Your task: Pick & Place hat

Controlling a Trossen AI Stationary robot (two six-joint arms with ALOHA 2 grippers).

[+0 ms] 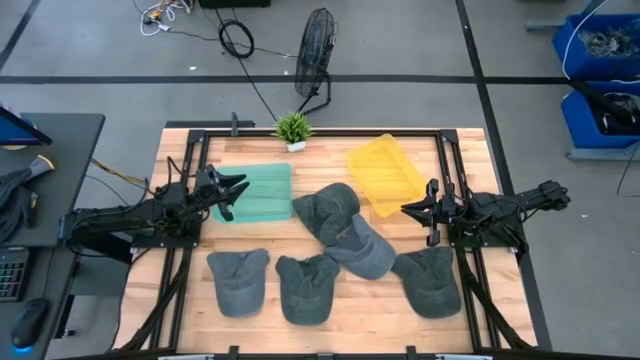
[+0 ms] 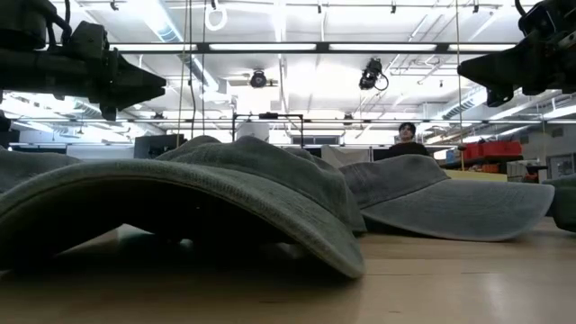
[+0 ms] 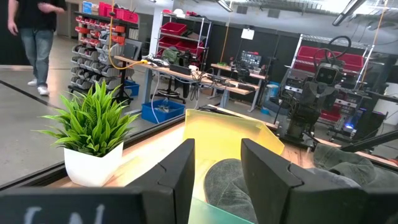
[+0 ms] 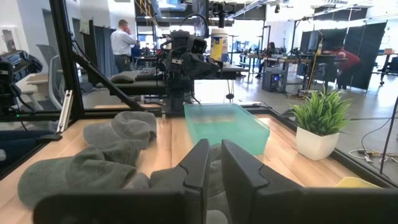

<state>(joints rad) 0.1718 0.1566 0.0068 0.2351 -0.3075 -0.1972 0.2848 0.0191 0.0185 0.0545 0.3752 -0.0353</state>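
Five grey hats lay on the wooden table (image 1: 470,150). Three sat in a row along the near edge: left hat (image 1: 238,279), middle hat (image 1: 306,287), right hat (image 1: 429,279). Two more overlapped at the centre: upper hat (image 1: 326,209) touching the lower hat (image 1: 362,248), which lay just above the gap between the middle and right ones.

Green tray (image 1: 256,192) sat left of centre, yellow tray (image 1: 386,174) right of centre and tilted; both looked empty. A small potted plant (image 1: 293,129) stood at the far edge between them.

Left gripper (image 1: 234,193) hovered over the green tray's left end, fingers apart, holding nothing. In its wrist view the two fingers (image 3: 180,171) showed a clear gap, with the plant (image 3: 94,132) and yellow tray (image 3: 227,132) beyond.

Right gripper (image 1: 418,210) hung just right of the yellow tray's near corner, above bare table, not touching any hat. Its fingers (image 4: 198,163) showed only a narrow gap in the wrist view, probably slightly apart, hard to be sure. Nothing between them.

Low view: hat brim (image 2: 180,202) filled the foreground, both arms raised above the table. A person (image 2: 407,135) stood far behind.
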